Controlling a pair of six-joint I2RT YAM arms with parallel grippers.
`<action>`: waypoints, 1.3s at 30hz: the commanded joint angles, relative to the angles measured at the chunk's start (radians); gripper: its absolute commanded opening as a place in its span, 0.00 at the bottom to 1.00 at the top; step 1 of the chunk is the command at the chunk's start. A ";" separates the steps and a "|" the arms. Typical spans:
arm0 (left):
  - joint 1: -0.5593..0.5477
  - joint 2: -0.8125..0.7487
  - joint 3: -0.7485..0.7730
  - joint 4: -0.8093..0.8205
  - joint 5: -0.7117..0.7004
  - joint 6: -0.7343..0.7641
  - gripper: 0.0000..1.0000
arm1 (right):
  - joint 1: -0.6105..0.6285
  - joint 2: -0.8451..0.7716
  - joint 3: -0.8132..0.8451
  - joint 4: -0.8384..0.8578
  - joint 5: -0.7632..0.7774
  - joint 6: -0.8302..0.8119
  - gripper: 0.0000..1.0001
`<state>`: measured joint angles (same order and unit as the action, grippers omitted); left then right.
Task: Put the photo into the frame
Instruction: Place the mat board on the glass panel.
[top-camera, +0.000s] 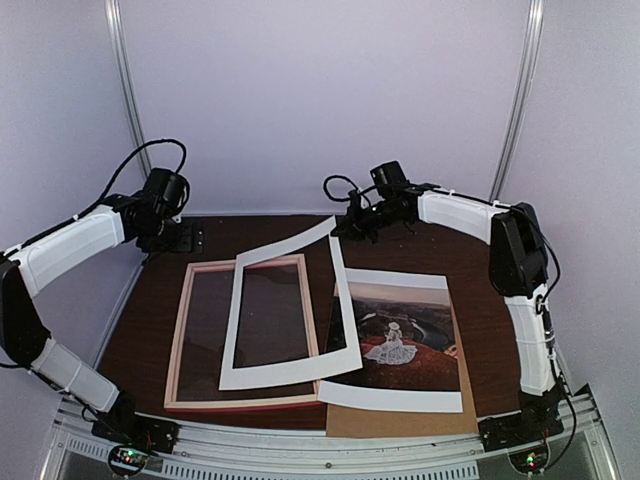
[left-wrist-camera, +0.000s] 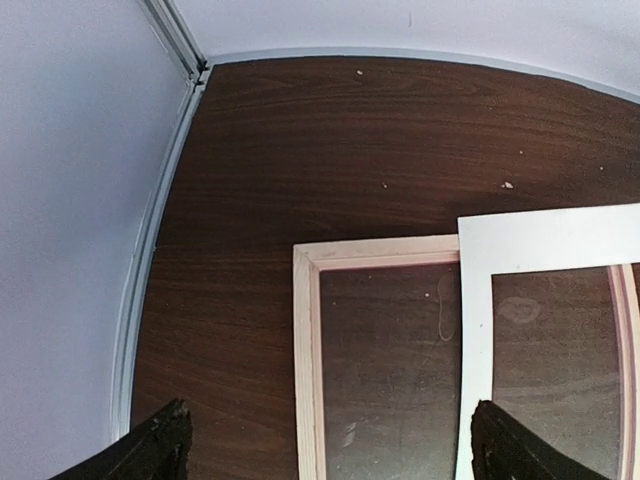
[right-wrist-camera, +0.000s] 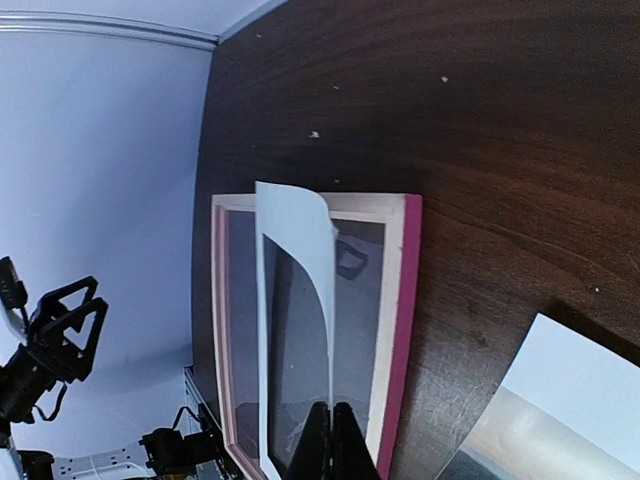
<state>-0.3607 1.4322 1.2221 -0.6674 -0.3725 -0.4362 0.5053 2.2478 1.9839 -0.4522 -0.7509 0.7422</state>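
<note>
The photo lies flat at the right of the table on a brown backing board; its corner shows in the right wrist view. The frame lies at the left, glass down, with pale back edges and a pink side. A white window mat rests across the frame, its far right corner lifted. My right gripper is shut on that mat edge. My left gripper is open and empty, above the frame's far left corner.
The mat also shows in the left wrist view and, curling upward, in the right wrist view. White walls close the back and the sides. Bare dark wood table lies behind the frame.
</note>
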 joint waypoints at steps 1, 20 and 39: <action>0.006 0.038 -0.013 -0.011 -0.020 -0.004 0.98 | 0.021 0.048 0.041 0.048 0.021 0.050 0.00; 0.042 0.116 -0.050 0.011 0.061 -0.026 0.98 | 0.148 0.187 0.123 0.084 0.124 0.131 0.00; 0.045 0.100 -0.061 0.006 0.072 -0.015 0.98 | 0.212 0.321 0.288 0.007 0.178 0.110 0.00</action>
<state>-0.3260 1.5612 1.1702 -0.6819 -0.3096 -0.4515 0.6991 2.5401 2.2200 -0.4011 -0.6064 0.8680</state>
